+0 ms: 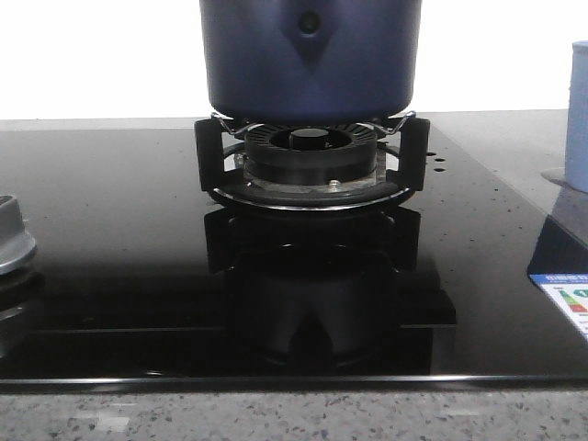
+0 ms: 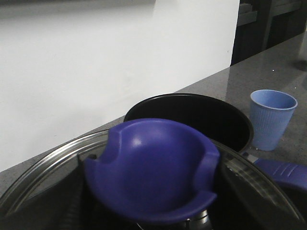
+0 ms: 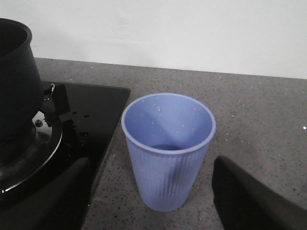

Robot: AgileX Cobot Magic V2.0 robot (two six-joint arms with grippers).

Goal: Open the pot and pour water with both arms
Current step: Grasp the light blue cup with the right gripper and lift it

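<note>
Large dark navy-blue round metal pot [image 1: 310, 57]: on burner grate, lid off, I judge heavy, rigid. Pale blue ribbed cup [image 3: 168, 148]: light, slick; right tool [image 3: 158, 196] open, still short of it. Left tool: holding the glass lid by its knob.

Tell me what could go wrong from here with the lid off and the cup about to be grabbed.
1. The ribbed pale blue cup sits ahead of the right gripper's open jaws; it holds liquid, so a hard squeeze might slop it.
2. The glass lid hangs close over the open pot and could clip its rim.
</note>
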